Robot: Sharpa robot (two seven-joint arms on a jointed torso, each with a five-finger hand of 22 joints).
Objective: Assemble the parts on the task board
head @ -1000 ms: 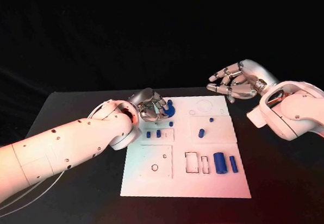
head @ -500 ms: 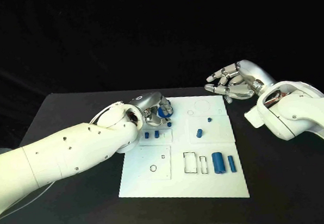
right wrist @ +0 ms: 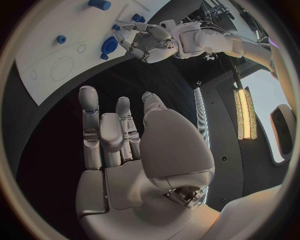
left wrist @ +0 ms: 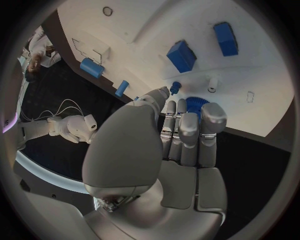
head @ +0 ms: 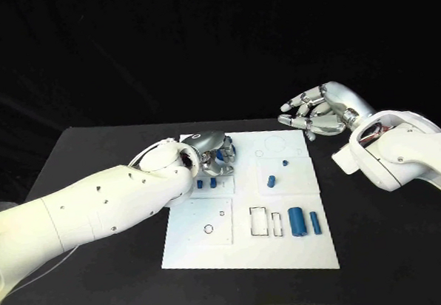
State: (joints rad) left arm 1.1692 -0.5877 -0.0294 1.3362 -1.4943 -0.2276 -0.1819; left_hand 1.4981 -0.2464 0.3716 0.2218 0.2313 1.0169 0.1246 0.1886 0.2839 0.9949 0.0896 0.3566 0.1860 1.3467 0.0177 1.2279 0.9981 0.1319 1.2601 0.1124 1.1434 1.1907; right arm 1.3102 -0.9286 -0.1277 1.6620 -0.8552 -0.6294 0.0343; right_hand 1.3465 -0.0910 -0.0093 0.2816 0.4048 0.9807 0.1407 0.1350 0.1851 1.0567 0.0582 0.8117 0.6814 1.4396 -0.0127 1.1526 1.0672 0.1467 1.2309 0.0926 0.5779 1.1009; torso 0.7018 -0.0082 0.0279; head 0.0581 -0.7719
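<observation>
The white task board (head: pixel 204 245) lies in the middle of the black table. My left hand (head: pixel 210 153) is down on its far left corner, fingers bunched over a blue gear (head: pixel 227 154) and thumb at its side. In the left wrist view the fingertips (left wrist: pixel 187 117) cover most of the gear (left wrist: pixel 197 103). The right wrist view shows the gear (right wrist: pixel 110 46) against that left hand (right wrist: pixel 149 39). My right hand (head: pixel 317 112) hovers past the board's far right corner, fingers spread, holding nothing.
Two blue blocks (head: pixel 206 184) stand just in front of my left hand. A short peg (head: pixel 272 181) lies mid-board, and two blue cylinders (head: pixel 306 221) lie near the right edge beside rectangular slots (head: pixel 260 221). A round recess (head: pixel 277 144) marks the far side.
My left hand has turned down onto the gear and closed its fingers over it; a second ago the gear lay in plain sight beside the fingers. The right hand has barely moved.
</observation>
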